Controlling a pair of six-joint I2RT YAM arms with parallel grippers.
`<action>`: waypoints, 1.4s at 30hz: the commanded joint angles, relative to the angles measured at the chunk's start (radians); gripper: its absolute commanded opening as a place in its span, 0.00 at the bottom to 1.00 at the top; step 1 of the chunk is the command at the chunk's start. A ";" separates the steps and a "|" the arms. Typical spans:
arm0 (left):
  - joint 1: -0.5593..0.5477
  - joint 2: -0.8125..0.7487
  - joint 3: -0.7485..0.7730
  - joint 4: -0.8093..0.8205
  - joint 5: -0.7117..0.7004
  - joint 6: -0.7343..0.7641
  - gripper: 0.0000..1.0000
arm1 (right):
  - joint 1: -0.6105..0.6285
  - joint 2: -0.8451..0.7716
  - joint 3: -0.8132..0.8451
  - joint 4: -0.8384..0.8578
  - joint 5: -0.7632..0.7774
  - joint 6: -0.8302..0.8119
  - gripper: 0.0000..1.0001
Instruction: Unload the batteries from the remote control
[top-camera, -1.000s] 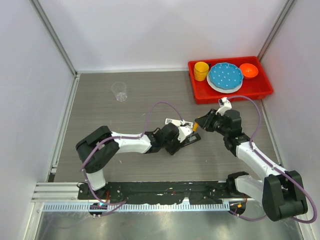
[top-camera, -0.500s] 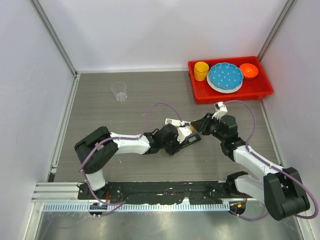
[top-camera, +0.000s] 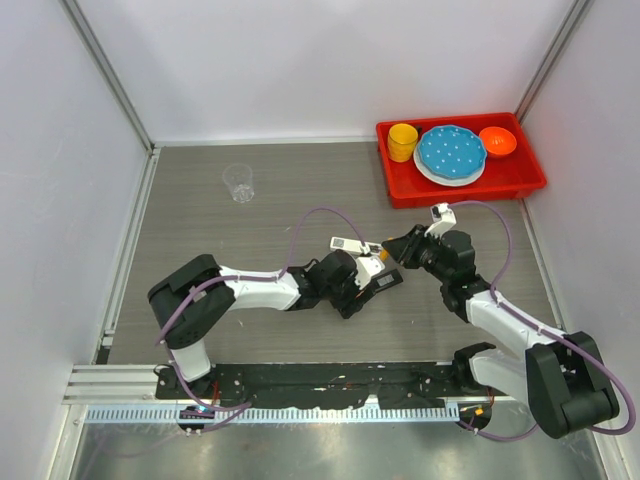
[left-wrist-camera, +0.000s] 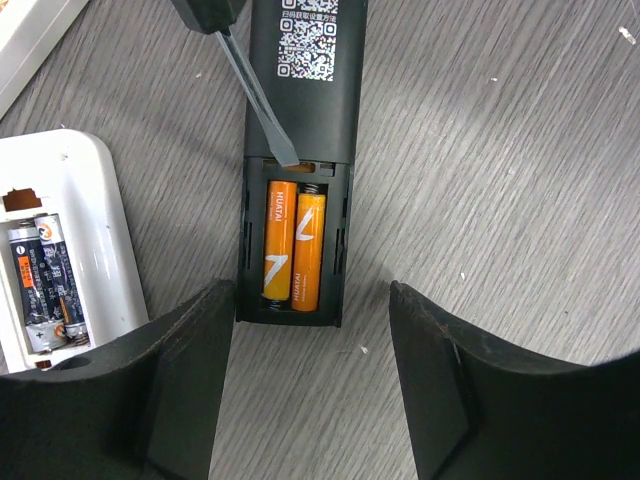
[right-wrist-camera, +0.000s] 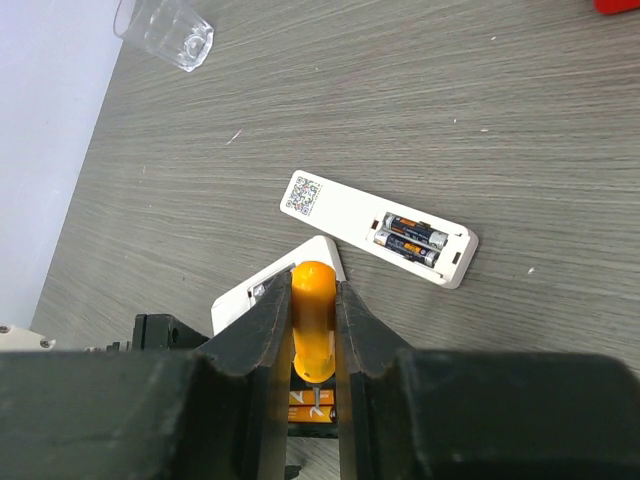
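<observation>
My left tool (left-wrist-camera: 312, 335) stands open astride the black remote (left-wrist-camera: 305, 90) on the tabletop (left-wrist-camera: 500, 150); two orange batteries (left-wrist-camera: 295, 255) sit side by side in its uncovered bay at the 6 o'clock end. My right tool (right-wrist-camera: 314, 290) clamps the orange-handled screwdriver (left-wrist-camera: 255, 95), its blade tip at the bay's 12 o'clock edge.

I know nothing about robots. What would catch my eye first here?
Two bright orange batteries lie side by side in the open compartment of a black plastic remote control mid-table. The right arm's fingers clamp an orange-handled screwdriver, its blade tip at the compartment's edge. A red plastic tray holding a blue dotted plate sits in the far right corner.
</observation>
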 joint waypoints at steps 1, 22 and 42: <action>-0.005 -0.019 -0.012 -0.095 0.016 0.005 0.66 | 0.004 -0.031 0.008 0.019 0.027 -0.031 0.01; -0.005 -0.005 0.003 -0.093 0.005 0.002 0.27 | 0.024 -0.013 -0.011 0.051 0.028 -0.034 0.01; -0.005 0.056 0.080 -0.083 0.010 -0.003 0.66 | 0.051 -0.050 -0.015 -0.004 0.103 -0.066 0.01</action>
